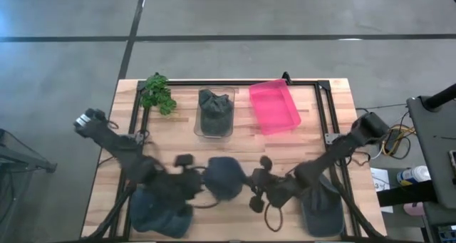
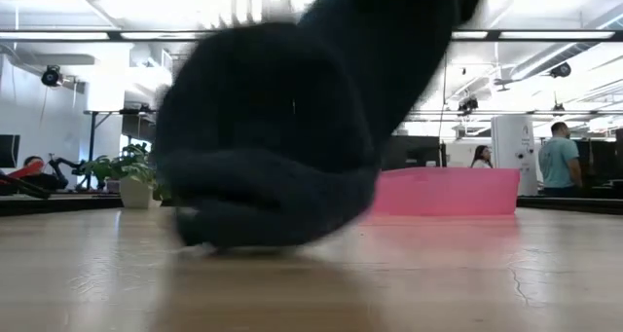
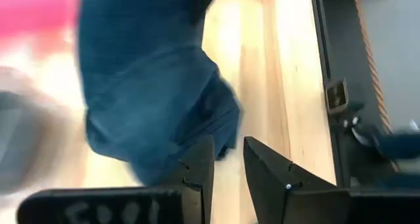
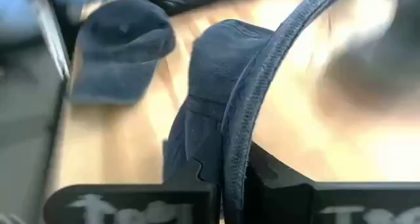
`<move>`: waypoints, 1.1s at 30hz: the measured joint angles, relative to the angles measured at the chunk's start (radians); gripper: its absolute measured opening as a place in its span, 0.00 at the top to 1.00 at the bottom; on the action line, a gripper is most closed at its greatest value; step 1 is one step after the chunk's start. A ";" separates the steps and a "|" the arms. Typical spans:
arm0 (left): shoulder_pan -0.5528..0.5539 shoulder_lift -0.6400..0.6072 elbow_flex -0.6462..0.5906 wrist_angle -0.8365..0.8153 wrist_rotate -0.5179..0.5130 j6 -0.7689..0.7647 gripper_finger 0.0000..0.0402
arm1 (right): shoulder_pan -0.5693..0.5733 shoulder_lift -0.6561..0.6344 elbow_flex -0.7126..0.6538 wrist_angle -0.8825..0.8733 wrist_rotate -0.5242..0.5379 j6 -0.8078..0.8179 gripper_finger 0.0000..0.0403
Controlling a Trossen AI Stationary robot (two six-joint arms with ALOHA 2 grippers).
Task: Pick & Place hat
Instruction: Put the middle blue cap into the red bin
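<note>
Hat [image 1: 224, 177] was held up over mid-bench near the front edge, dark blue, between both arms. In the right wrist view the right hand [image 4: 233, 178] was clenched on its brim, cloth edge pinched between the fingers w/ the crown hanging ahead. Left hand [image 1: 196, 182] was just beside the hat on the other side; its fingers [image 3: 197, 175] stood partly apart at the fabric edge, and we couldn't tell if they gripped anything.

Our read: grasp step just made, hat already lifted. Brim grip is thin, so we'd move slowly, keep the pinch deep, and check the left hand is clear before pulling.

Two more caps lay on the bench [image 1: 313, 140], one front-left [image 1: 153, 211], one front-right [image 1: 322, 209]. Farther back: clear bin w/ a hat [image 1: 215, 113], pink tray [image 1: 274, 106], plant [image 1: 158, 93].
</note>
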 joint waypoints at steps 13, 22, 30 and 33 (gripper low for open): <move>-0.107 -0.096 0.181 -0.021 -0.485 -0.085 0.81 | 0.044 -0.025 0.428 -0.582 0.485 -1.546 0.97; -0.102 -0.077 0.173 0.020 -0.543 -0.054 0.81 | 0.185 -0.014 0.431 -1.040 0.294 -1.286 0.97; -0.029 -0.014 0.172 0.074 -0.519 -0.036 0.81 | 0.196 0.026 0.435 -1.125 0.170 -1.290 0.97; 0.049 0.036 0.172 0.109 -0.370 0.010 0.81 | 0.208 0.072 0.428 -1.033 0.171 -1.462 0.97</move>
